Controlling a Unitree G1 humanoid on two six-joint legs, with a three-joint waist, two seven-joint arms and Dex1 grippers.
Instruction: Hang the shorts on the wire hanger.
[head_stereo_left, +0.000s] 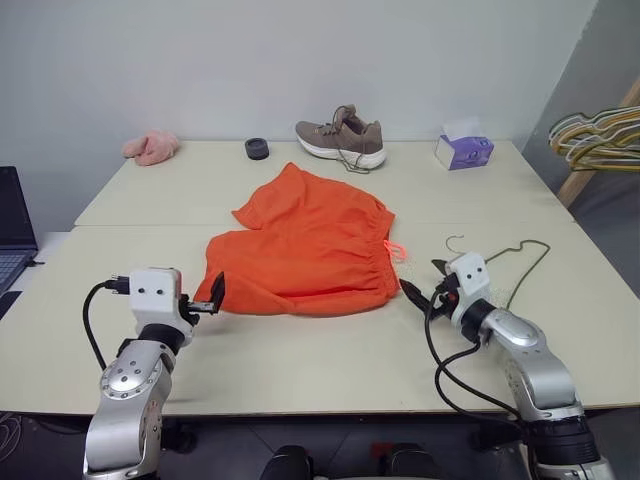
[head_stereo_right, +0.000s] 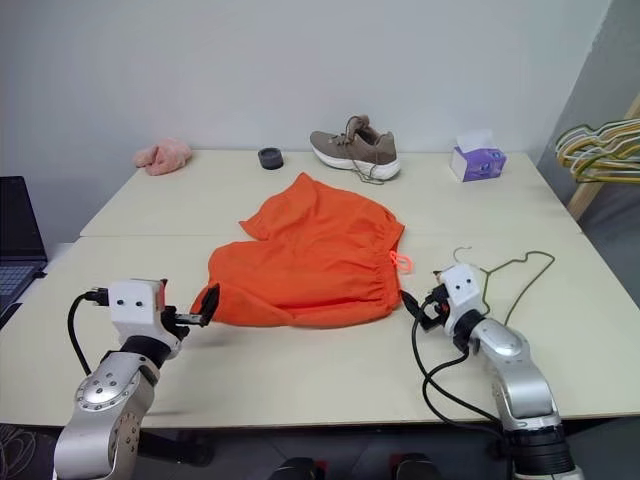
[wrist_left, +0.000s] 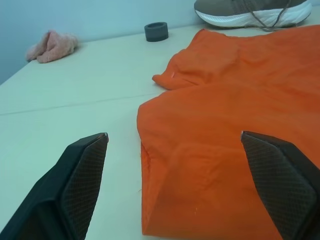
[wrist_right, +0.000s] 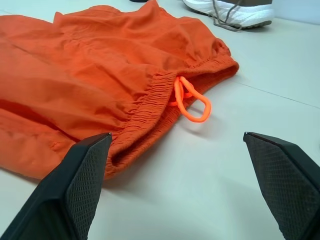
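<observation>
The shorts (head_stereo_left: 305, 247) lay flat on the bench (head_stereo_left: 300, 370), roughly in the middle, with the gathered waistband turned toward the robot's right and a small bright loop (wrist_right: 190, 102) spilling out from it onto the bare surface. The left hand (head_stereo_left: 212, 297) sat just beside the near left corner of the shorts, close to the hem, with its fingers spread wide and nothing between them; in the left wrist view the orange cloth filled the gap ahead of the two black fingers (wrist_left: 75, 185). The right hand (head_stereo_left: 418, 291) was close to the near end of the waistband, also spread and empty, and its wrist view looked across the waistband and the loop. Both forearms reached forward low over the bench, the left pointing straight ahead and about level, the right angled inward toward the shorts and tipped slightly down.

The wire hanger (head_stereo_left: 520, 265) lay flat on the bench beyond the right hand and to its right, its hook near that hand's white housing and apart from the shorts. At the far edge of the bench stood a shoe (head_stereo_left: 341, 138), with a tissue box (head_stereo_left: 463, 150) to the right.
</observation>
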